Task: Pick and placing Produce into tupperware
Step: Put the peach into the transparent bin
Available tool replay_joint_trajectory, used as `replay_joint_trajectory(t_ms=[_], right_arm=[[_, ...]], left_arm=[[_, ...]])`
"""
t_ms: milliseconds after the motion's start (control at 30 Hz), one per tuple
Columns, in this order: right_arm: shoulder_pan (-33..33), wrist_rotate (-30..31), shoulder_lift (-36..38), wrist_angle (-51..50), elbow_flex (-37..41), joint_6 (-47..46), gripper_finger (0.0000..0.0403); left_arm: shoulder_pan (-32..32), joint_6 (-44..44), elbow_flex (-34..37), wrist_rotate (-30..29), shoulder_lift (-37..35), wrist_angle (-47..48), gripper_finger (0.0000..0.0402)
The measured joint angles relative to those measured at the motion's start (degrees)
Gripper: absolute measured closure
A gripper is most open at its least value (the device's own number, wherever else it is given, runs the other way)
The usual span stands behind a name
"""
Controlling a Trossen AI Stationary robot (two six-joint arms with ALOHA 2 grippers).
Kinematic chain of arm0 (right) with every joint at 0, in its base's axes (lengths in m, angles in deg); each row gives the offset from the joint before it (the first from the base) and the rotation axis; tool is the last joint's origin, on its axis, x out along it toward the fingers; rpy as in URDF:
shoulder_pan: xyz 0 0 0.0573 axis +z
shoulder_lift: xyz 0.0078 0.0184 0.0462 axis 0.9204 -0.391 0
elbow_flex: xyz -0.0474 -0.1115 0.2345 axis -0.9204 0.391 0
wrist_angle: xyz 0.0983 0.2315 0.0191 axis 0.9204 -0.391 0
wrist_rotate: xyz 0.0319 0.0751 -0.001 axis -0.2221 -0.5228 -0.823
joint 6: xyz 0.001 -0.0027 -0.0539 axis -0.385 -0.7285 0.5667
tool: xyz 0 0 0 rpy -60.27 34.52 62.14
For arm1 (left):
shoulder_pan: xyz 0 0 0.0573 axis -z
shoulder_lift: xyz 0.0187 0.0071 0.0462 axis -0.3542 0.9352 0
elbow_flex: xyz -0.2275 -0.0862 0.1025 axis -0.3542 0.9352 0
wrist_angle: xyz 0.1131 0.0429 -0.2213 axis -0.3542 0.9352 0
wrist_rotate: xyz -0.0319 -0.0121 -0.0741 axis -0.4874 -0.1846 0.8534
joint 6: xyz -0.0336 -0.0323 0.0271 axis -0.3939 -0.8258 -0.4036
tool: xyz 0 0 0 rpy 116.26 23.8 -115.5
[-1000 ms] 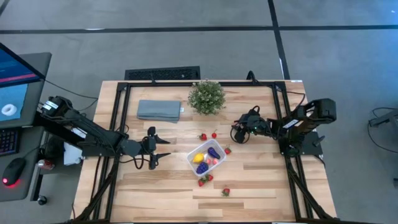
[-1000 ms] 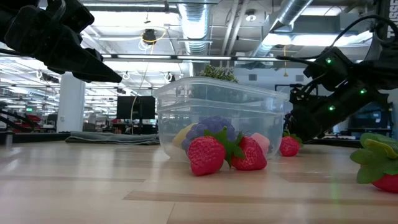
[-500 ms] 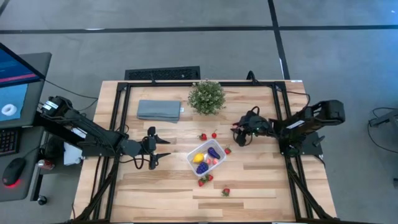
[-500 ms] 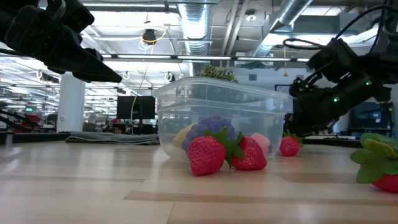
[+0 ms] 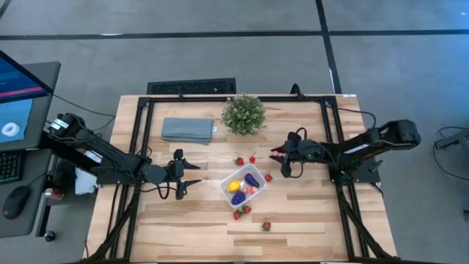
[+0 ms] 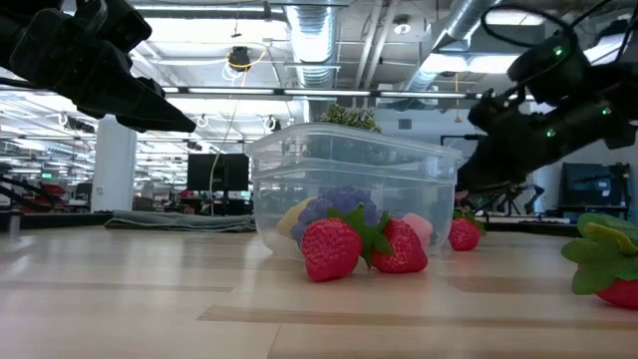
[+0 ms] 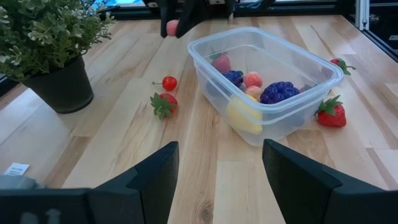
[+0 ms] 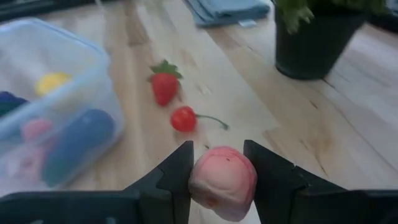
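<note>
Pink-red produce piece [image 8: 222, 182] pinched in right gripper [image 5: 279, 155], at two o'clock off the tupperware [image 5: 244, 184] from above. Lifted off the table, clear the rim before release. Left gripper [image 5: 189, 175] spread, idle at nine o'clock.

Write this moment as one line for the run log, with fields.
right gripper: shut on pink fruit, beside box | left gripper: open, waiting left of box | strawberries on table
</note>
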Motion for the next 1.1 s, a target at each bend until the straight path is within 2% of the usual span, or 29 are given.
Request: replay_joint_trajectory(t_ms=[233,433,700,933,1100], right_arm=[[3.8,0.0,5.0,-0.1,-0.5,1.3,0.0245],[7.5,0.2,7.1,-1.8,-4.9,4.9,0.0248],[12.2,0.6,7.0,-15.3,-15.7,9.4,0.0244],[15.3,0.6,6.9,-16.7,-20.3,11.9,0.0248],[16.0,0.7,2.7,-17.3,-21.4,11.9,0.0246]], left_arm=[[0.0,0.0,0.0,-0.1,0.0,0.0,0.0178],[0.0,0.0,0.0,-0.7,0.0,-0.2,0.0178],[0.0,0.0,0.0,-0.7,0.0,-0.4,0.0178],[0.0,0.0,0.0,-0.7,0.0,-0.4,0.0178],[0.0,0.0,0.0,-0.7,0.0,-0.4,0.0178]])
